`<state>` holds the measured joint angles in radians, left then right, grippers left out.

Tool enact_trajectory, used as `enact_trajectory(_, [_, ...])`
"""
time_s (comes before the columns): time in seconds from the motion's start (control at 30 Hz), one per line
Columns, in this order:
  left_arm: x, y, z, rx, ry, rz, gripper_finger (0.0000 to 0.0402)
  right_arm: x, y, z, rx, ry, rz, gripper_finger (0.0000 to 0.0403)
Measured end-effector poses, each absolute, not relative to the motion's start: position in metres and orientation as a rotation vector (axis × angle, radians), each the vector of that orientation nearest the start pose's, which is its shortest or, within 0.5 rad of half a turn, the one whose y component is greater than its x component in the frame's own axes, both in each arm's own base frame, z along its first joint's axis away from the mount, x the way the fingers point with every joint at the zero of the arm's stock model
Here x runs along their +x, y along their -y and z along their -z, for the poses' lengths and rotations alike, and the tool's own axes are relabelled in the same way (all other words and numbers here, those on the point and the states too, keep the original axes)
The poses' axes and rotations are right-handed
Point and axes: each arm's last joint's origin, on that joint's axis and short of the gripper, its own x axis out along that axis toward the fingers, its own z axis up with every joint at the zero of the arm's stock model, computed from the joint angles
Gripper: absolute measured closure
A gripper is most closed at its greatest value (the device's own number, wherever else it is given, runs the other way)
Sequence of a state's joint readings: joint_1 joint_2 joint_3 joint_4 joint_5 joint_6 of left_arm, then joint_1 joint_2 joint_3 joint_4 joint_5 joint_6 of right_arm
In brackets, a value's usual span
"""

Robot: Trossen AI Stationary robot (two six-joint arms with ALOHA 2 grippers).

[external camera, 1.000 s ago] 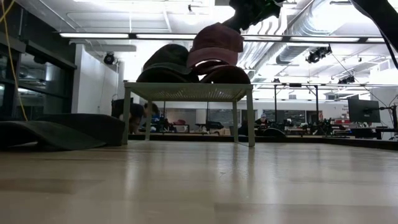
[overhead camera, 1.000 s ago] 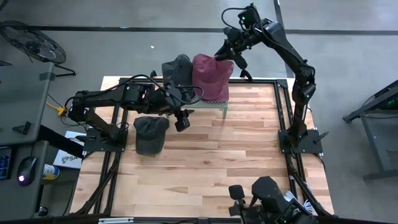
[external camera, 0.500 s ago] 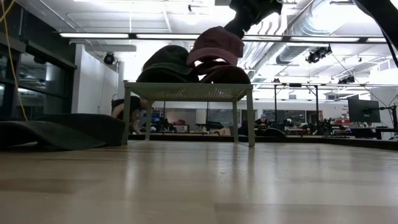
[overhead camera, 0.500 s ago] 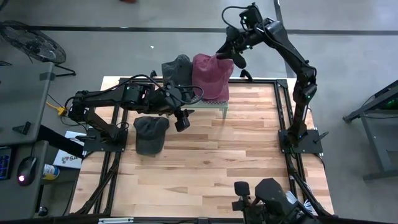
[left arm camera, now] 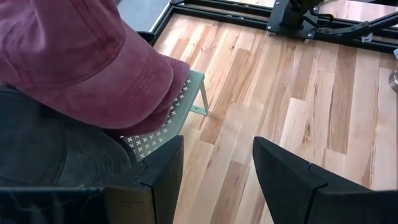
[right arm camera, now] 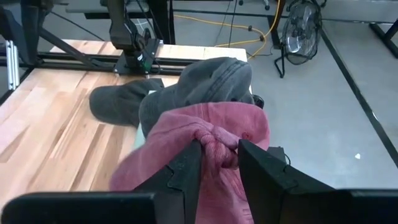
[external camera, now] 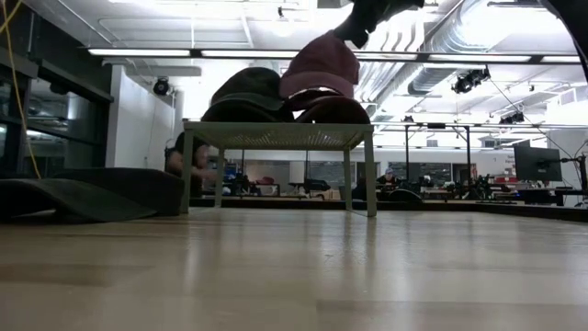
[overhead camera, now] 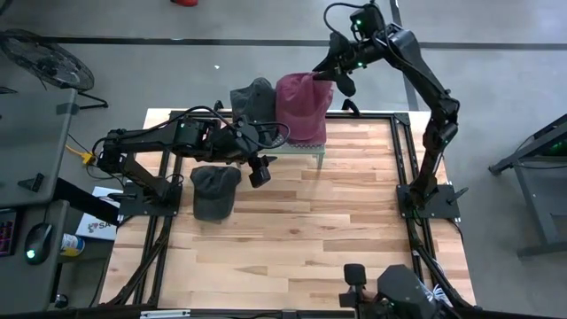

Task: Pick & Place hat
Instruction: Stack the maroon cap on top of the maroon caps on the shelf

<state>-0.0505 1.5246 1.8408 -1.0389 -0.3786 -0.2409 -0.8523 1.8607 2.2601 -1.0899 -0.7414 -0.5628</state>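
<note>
- High view: the right gripper (overhead camera: 326,74) has risen and drawn back a little over the last second, its fingers pinched on the back edge of the maroon hat (overhead camera: 301,106); the hat rests just below and ahead of it, over the far end of the green stand (overhead camera: 317,147). The left gripper (overhead camera: 260,168) waits, unmoved, with a dark hat (overhead camera: 213,189) lying on the table (overhead camera: 337,230) just beside it.
- Low view: the maroon hat (external camera: 320,66) still rests on the hat beneath it on the stand (external camera: 280,134), only its crown pulled up a little at the back, so it looks just tugged in place.
- Left wrist view: the left fingers (left arm camera: 158,168) stand spread wide with nothing between them; the maroon hat's brim (left arm camera: 124,81) shows close ahead, above the stand.
- Right wrist view: the right fingers (right arm camera: 186,168) are narrowed on a bunched fold of maroon fabric (right arm camera: 214,143), with a grey hat (right arm camera: 211,84) just beyond.
</note>
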Motion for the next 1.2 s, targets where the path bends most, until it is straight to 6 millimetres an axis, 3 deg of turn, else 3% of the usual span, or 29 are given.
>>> enact_trajectory(0.8, [0.293,0.004,-0.438,-0.074,-0.666,-0.396,0.0213,0.27,0.245,-0.444,-0.07,-0.633,0.062,0.03])
enact_trajectory(1.2, [0.293,0.004,-0.438,-0.075,-0.666,-0.395,0.0213,0.27,0.245,-0.443,0.041,-0.643,0.095,0.0189])
